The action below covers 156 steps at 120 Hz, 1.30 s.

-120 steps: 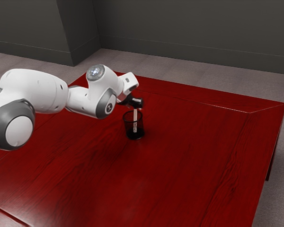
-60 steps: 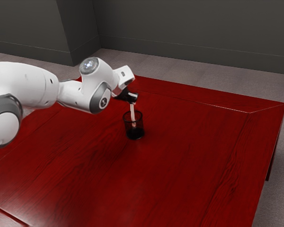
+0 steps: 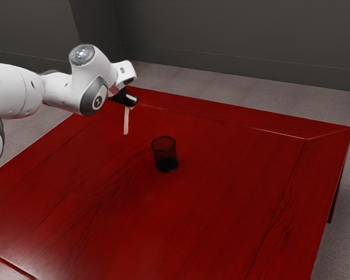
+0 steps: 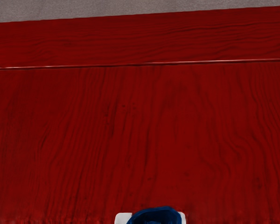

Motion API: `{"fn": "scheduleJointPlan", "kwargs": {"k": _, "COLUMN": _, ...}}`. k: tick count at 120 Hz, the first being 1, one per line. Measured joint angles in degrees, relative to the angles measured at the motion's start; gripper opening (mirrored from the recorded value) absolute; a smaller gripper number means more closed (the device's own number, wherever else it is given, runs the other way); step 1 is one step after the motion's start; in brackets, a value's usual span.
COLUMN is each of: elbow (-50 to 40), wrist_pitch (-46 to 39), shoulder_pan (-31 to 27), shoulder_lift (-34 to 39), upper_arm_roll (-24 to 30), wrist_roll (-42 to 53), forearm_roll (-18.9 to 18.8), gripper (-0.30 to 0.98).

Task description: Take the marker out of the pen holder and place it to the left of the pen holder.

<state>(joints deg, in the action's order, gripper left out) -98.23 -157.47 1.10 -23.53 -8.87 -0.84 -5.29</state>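
While a black mesh pen holder (image 3: 164, 156) stood upright on a red table (image 3: 233, 198), a white Franka arm (image 3: 61, 90) held a pale marker (image 3: 126, 121) in the air, clear of the rim and off toward the exterior view's left. The black gripper (image 3: 129, 104) was closed to about the marker's thickness and pinched it near its upper end, leaving the rest hanging almost upright. The arm reached in from the exterior view's left, bent at the wrist, its hand tilted rather than plumb; the wrist view looked over wood grain to the table's edge and the floor (image 4: 60, 9) beyond. The removal appeared complete and the placing unfinished: what was left, by all indications, was to settle over a spot left of the pen holder, lower the marker and let go.
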Motion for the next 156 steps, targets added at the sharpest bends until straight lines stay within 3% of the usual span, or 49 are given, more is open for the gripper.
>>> {"fn": "scheduleJointPlan", "kwargs": {"k": 21, "elbow": 5.5, "wrist_pitch": 2.2, "shoulder_pan": -3.3, "shoulder_lift": -7.4, "upper_arm_roll": 1.7, "wrist_roll": 2.6, "forearm_roll": -0.5, "gripper": -0.09}}
{"fn": "scheduleJointPlan", "kwargs": {"k": 59, "elbow": 8.3, "wrist_pitch": 3.4, "shoulder_pan": -5.2, "shoulder_lift": -11.3, "upper_arm_roll": 3.1, "wrist_roll": 7.5, "forearm_roll": -0.6, "gripper": -0.09}}
{"fn": "scheduleJointPlan", "kwargs": {"k": 90, "elbow": 7.6, "wrist_pitch": 4.0, "shoulder_pan": -4.7, "shoulder_lift": -8.9, "upper_arm_roll": 3.2, "wrist_roll": 11.7, "forearm_roll": 2.8, "gripper": 0.42}}
{"fn": "scheduleJointPlan", "kwargs": {"k": 102, "elbow": -1.1, "wrist_pitch": 4.6, "shoulder_pan": -2.6, "shoulder_lift": 4.6, "upper_arm_roll": 2.7, "wrist_roll": 13.2, "forearm_roll": 2.8, "gripper": 0.52}}
{"fn": "scheduleJointPlan", "kwargs": {"k": 111, "elbow": 0.6, "wrist_pitch": 15.4, "shoulder_pan": -0.4, "shoulder_lift": 16.8, "upper_arm_roll": 2.1, "wrist_roll": 14.1, "forearm_roll": 3.1, "gripper": 0.57}}
{"fn": "scheduleJointPlan", "kwargs": {"k": 122, "elbow": 6.4, "wrist_pitch": 32.2, "shoulder_pan": 1.1, "shoulder_lift": 23.4, "upper_arm_roll": 0.5, "wrist_roll": 15.1, "forearm_roll": 3.0, "gripper": 0.61}}
{"fn": "scheduleJointPlan", "kwargs": {"k": 140, "elbow": 7.1, "wrist_pitch": 49.5, "shoulder_pan": 0.6, "shoulder_lift": 27.0, "upper_arm_roll": -1.0, "wrist_roll": 16.4, "forearm_roll": 0.3, "gripper": 0.65}}
{"fn": "scheduleJointPlan", "kwargs": {"k": 149, "elbow": 6.5, "wrist_pitch": 54.5, "shoulder_pan": -3.1, "shoulder_lift": 28.6, "upper_arm_roll": 2.7, "wrist_roll": 16.9, "forearm_roll": -0.3, "gripper": 0.66}}
{"fn": "scheduleJointPlan", "kwargs": {"k": 156, "elbow": 6.2, "wrist_pitch": 57.5, "shoulder_pan": -2.1, "shoulder_lift": 29.5, "upper_arm_roll": 4.9, "wrist_roll": 16.7, "forearm_roll": -0.6, "gripper": 0.67}}
